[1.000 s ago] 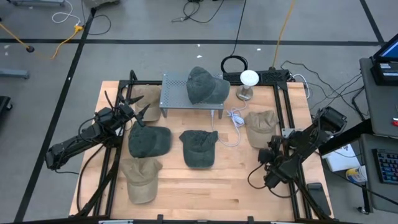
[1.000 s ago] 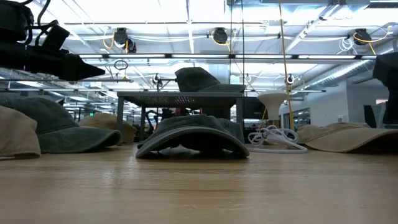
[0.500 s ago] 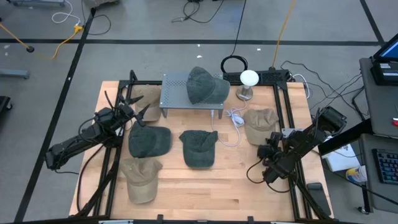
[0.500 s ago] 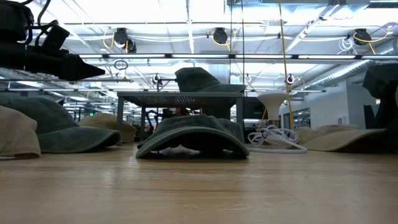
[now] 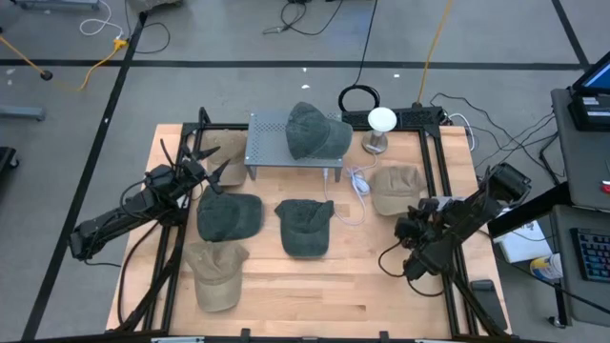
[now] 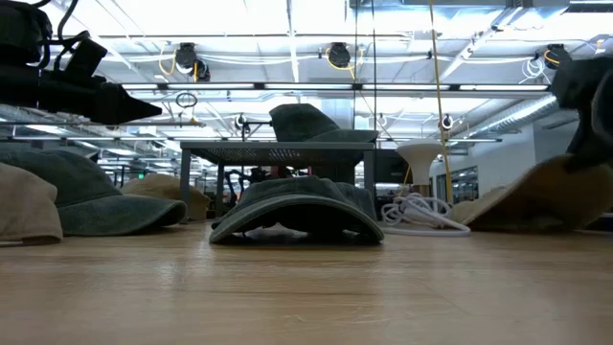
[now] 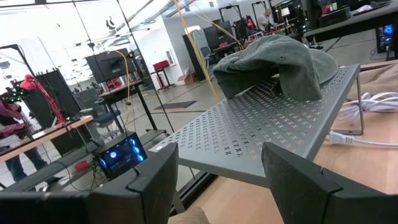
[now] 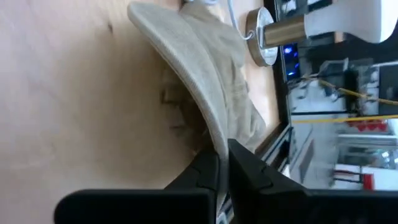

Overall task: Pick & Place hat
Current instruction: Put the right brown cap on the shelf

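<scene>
A big open lab or workshop: exposed ceiling trusses (image 6: 316, 57) with strip lights, taped concrete floor (image 5: 238, 86), loose cables (image 5: 448, 29), benches (image 7: 56, 127) with electronics behind the wooden table (image 5: 305, 286).

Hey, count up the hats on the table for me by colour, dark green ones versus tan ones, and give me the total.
Dark green hats: 3, one on the metal stand, two on the wood.
Tan hats: 3, near left, behind the left arm, and one clamped at its brim by the right pincer.
Total: 6.
</scene>
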You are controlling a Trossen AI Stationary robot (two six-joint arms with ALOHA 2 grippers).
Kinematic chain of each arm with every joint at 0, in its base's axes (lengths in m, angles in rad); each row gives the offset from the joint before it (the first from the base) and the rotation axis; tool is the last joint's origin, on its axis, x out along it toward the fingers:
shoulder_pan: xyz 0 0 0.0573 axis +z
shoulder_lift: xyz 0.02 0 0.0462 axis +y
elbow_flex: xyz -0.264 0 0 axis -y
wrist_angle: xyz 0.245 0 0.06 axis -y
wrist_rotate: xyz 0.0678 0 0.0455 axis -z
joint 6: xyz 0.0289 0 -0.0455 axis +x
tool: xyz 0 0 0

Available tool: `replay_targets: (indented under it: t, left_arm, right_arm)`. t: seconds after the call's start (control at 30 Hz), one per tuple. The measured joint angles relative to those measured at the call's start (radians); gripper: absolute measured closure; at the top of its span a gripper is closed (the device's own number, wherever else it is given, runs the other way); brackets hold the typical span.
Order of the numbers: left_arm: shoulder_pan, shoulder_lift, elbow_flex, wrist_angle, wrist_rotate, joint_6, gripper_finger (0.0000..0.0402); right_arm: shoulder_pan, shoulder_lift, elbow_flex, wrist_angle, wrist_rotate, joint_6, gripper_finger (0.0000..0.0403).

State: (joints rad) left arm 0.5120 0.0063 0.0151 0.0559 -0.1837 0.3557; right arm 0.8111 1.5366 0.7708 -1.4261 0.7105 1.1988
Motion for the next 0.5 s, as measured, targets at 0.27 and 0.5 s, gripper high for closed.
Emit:
replay_targets:
  t: [0.27, 0.5]
  left_arm:
    - [0.0, 0.0, 0.0, 0.0, 0.0, 0.0, 0.0165]
    - [0.0, 0.0, 0.0, 0.0, 0.0, 0.0, 0.0165]
  right_arm:
    - [0.027, -0.036, 0.18, -0.132, 0.063, -0.123, 0.0397]
    - [0.029, -0.04, 0.281, -0.143, 0.069, -0.34, 0.0397]
